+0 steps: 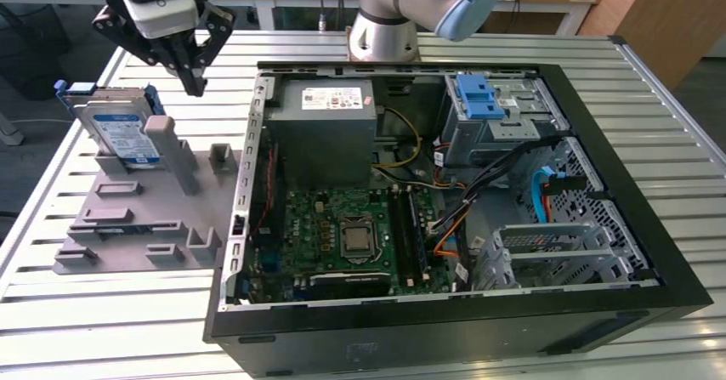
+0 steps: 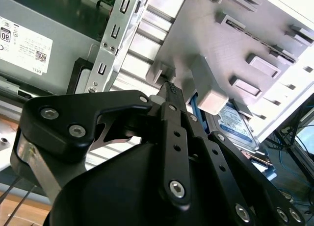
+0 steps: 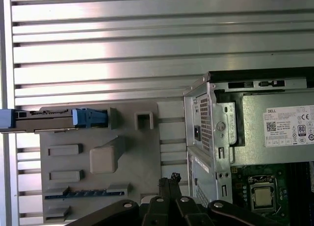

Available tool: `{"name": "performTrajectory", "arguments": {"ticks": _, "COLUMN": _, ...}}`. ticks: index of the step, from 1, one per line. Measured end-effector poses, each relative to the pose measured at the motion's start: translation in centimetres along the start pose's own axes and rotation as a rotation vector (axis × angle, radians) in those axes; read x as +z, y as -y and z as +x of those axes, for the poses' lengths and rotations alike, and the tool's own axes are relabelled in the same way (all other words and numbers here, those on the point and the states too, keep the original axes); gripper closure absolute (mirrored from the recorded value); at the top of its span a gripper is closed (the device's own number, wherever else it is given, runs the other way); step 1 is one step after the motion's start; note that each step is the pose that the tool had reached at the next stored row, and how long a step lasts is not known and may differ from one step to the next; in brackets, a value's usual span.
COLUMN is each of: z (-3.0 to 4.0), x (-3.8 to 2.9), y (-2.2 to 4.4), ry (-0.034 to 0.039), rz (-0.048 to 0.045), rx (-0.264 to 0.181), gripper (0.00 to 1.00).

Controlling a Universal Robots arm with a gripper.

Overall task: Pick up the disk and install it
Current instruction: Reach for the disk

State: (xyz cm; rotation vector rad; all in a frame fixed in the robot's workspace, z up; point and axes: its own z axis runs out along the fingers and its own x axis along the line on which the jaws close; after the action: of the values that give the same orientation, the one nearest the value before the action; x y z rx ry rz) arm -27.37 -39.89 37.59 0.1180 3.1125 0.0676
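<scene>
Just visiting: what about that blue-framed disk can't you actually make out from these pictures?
1. Exterior view: the foot of the disk, sunk in the grey holder, with the post in front of it.
2. Second wrist view: most of the disk, covered by the post and the shut, empty gripper.
3. First wrist view: the label of the disk, since it shows edge-on; one end is cut off by the picture's edge.

The disk (image 1: pixel 121 136) is silver-grey with a white-and-blue label and a bright blue frame. The gripper (image 1: pixel 190 82) is black — so is the case (image 1: pixel 454 333). The desk (image 1: pixel 114 329) is silver, striped with slats; the board (image 1: pixel 329 227) is green.
</scene>
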Motion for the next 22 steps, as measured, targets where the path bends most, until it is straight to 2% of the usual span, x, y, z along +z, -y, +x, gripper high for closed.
{"name": "performTrajectory", "arguments": {"ticks": 22, "z": 0.50, "x": 0.20, "y": 0.05, "ry": -0.0011, "rz": 0.0000, "rx": 0.000, "gripper": 0.89}}
